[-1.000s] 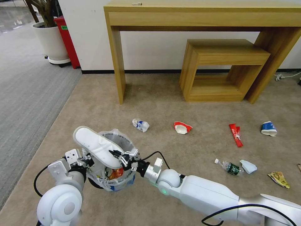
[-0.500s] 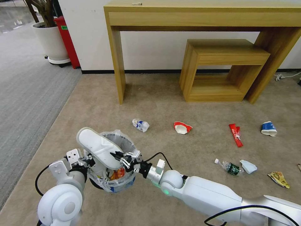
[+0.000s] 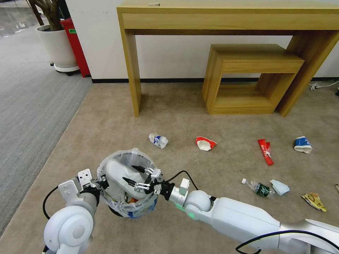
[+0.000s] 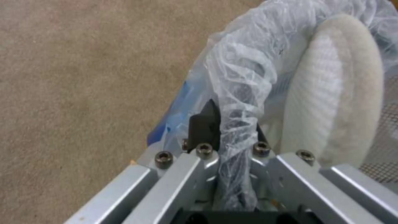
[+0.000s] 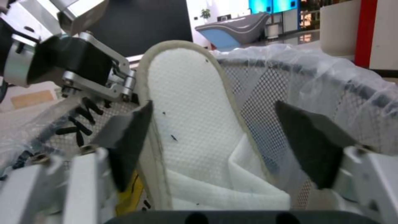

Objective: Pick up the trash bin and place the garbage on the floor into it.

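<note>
The trash bin, lined with a crinkly white bag, hangs just above the floor with my left gripper shut on its left rim. A white slipper stands on end inside the bin, its sole leaning on the mesh wall. My right gripper hovers open over the bin mouth, fingers apart on either side of the slipper. Garbage lies on the carpet: a crumpled plastic bag, a red-white cup, a red wrapper, a blue-white cup, a bottle, a tissue and a yellow wrapper.
A tall wooden desk stands against the far wall with a low wooden stool beneath it. A potted plant and a red box sit at the far left, beside grey ribbed carpet.
The slipper, held over the rim by my right gripper before, has dropped down into the bin. My right gripper has opened and let it go. The left arm still holds the bin.
</note>
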Robot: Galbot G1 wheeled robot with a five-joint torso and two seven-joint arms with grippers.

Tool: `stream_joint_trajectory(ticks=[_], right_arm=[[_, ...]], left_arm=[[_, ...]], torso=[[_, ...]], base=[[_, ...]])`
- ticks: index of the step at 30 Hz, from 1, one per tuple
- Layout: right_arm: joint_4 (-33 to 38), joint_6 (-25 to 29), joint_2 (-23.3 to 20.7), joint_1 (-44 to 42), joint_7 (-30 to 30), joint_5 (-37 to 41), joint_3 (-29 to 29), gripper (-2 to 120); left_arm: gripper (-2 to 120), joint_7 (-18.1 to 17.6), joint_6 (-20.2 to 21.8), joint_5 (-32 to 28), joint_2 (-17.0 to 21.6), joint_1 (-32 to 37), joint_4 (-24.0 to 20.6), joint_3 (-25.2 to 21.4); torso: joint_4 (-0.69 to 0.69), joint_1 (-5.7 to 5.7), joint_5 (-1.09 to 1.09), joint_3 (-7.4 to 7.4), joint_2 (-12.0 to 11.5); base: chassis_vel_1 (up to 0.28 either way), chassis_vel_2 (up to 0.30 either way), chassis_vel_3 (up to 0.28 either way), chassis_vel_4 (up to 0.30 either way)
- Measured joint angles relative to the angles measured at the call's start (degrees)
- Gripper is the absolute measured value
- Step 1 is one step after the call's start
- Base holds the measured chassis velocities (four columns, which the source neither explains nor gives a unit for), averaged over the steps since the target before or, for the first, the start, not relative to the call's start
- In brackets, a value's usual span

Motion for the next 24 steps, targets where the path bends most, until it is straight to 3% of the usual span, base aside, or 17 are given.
stream_joint_trajectory(ticks=[2, 6, 11, 13, 14, 15, 16, 17, 18, 20, 24], right_arm=[[0.4, -0.09, -0.39, 0.0, -0.01, 0.04, 0.02, 93], [1.05, -0.27, -0.93, -0.03, -0.01, 0.11, 0.63, 99], [2.94, -1.13, -2.05, -0.21, 0.35, 0.48, 2.77, 99], [3.3, -1.67, -3.56, -0.29, 3.47, 1.82, 6.39, 100], [4.66, -1.98, -3.64, -0.48, 3.75, 2.0, 7.57, 100], [4.66, -1.98, -3.64, -0.48, 3.75, 2.0, 7.57, 100], [4.93, -2.46, -4.11, -0.54, 4.94, 2.59, 9.85, 100], [5.84, -2.81, -4.35, -0.63, 5.64, 3.12, 11.69, 100], [5.84, -2.81, -4.35, -0.63, 5.64, 3.12, 11.69, 100], [6.89, -3.43, -4.98, -0.93, 6.6, 4.05, 15.27, 100], [7.54, -3.52, -5.48, -1.45, 6.82, 4.2, 16.77, 100]], left_arm=[[1, 0.01, 0.01, -0.05, 0.05, -0.23, 0.31, 0.01], [1, 0.02, 0.01, -0.28, 0.13, -0.38, 0.57, 0.02], [1, 0.04, 0.01, -0.84, 0.54, -0.54, 0.93, 0.05], [1, -3.12, -0.76, -0.07, 1.12, -0.76, 1.75, -1.83], [1, -3.32, -0.54, -0.1, 1.35, -0.75, 2.1, -1.85], [1, -3.32, -0.54, -0.1, 1.35, -0.75, 2.1, -1.85], [1, -3.33, -0.47, -0.4, 1.52, -0.71, 2.29, -1.8], [1, -2.99, -0.42, -0.85, 1.64, -0.74, 2.42, -1.59], [1, -2.99, -0.42, -0.85, 1.64, -0.74, 2.42, -1.59], [0, -2.67, -0.36, -0.93, 1.74, -0.79, 2.62, -1.38], [0, -2.72, -0.32, -0.78, 1.59, -0.83, 2.66, -1.17]], torso=[[0.0, 0.0, -0.01, 0.0, 0.0], [0.0, 0.0, -0.01, 0.0, 0.0], [-0.01, 0.0, -0.01, 0.0, 0.0], [-0.01, 0.0, -0.07, -0.02, 0.0], [-0.01, 0.0, 0.1, -0.02, 0.01], [-0.01, 0.0, 0.1, -0.02, 0.01], [0.05, 0.0, 0.05, 0.02, 0.0], [0.0, 0.0, -0.13, 0.0, 0.0], [0.0, 0.0, -0.13, 0.0, 0.0], [-0.01, 0.0, 0.04, 0.0, 0.0], [-0.01, 0.0, 0.0, 0.0, 0.0]], base=[[0.0, 0.0, 0.0, 0.0], [0.0, 0.0, 0.0, 0.0], [0.0, 0.0, 0.0, 0.0], [0.0, 0.0, 0.0, 0.0], [0.0, 0.0, 0.0, 0.0], [0.0, 0.0, 0.0, 0.0], [0.0, 0.0, 0.0, 0.0], [0.0, 0.0, 0.0, 0.0], [0.0, 0.0, 0.0, 0.0], [0.0, 0.0, 0.0, 0.0], [0.0, 0.0, 0.0, 0.0]])
